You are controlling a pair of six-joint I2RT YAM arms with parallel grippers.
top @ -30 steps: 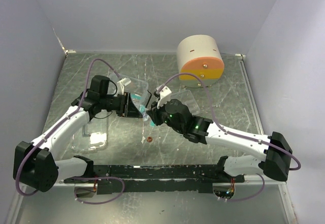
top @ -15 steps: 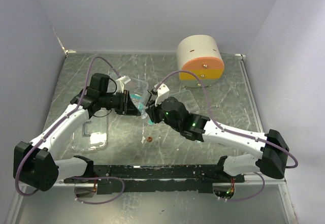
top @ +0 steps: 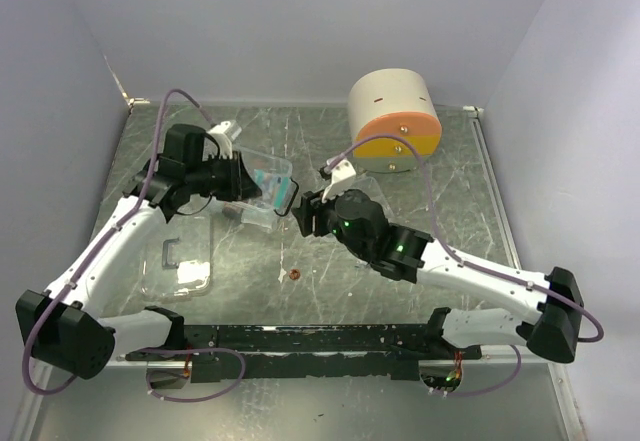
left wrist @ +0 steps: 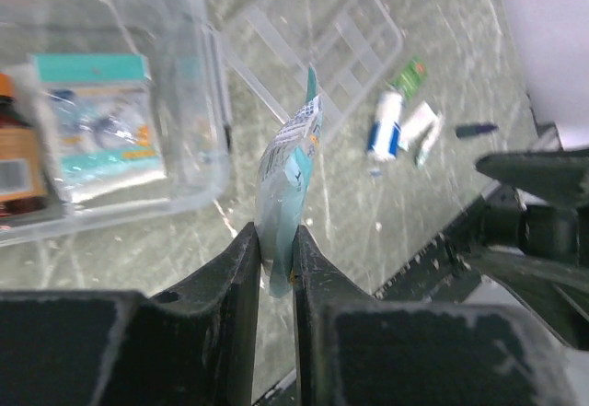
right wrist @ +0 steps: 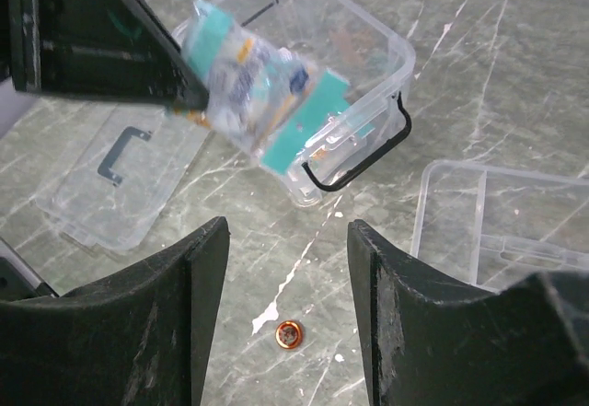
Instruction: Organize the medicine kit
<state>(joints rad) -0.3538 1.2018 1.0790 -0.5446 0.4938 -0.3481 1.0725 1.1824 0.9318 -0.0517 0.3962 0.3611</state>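
My left gripper (left wrist: 276, 236) is shut on a teal and white packet (left wrist: 290, 157), held on edge. In the top view this gripper (top: 250, 183) hovers at the near rim of the clear plastic box (top: 275, 166). The box (left wrist: 110, 185) holds another teal packet (left wrist: 97, 116) and a brown bottle (left wrist: 17, 162). My right gripper (right wrist: 287, 240) is open and empty, well above the table, and looks up at the held packet (right wrist: 253, 88) and the box (right wrist: 368, 52). In the top view it (top: 303, 213) sits just right of the box.
The box lid (top: 185, 261) lies at the left. A small copper ring (top: 294, 275) lies on the table, below my right jaws (right wrist: 289, 334). A clear divider tray (right wrist: 497, 222) lies to the right. Small tubes (left wrist: 385, 134) lie beside it. A cream and orange drum (top: 393, 121) stands at the back.
My left gripper has closed on the packet and moved up and toward the back with it, to the rim of the box. My right gripper has parted from the packet and shifted slightly right.
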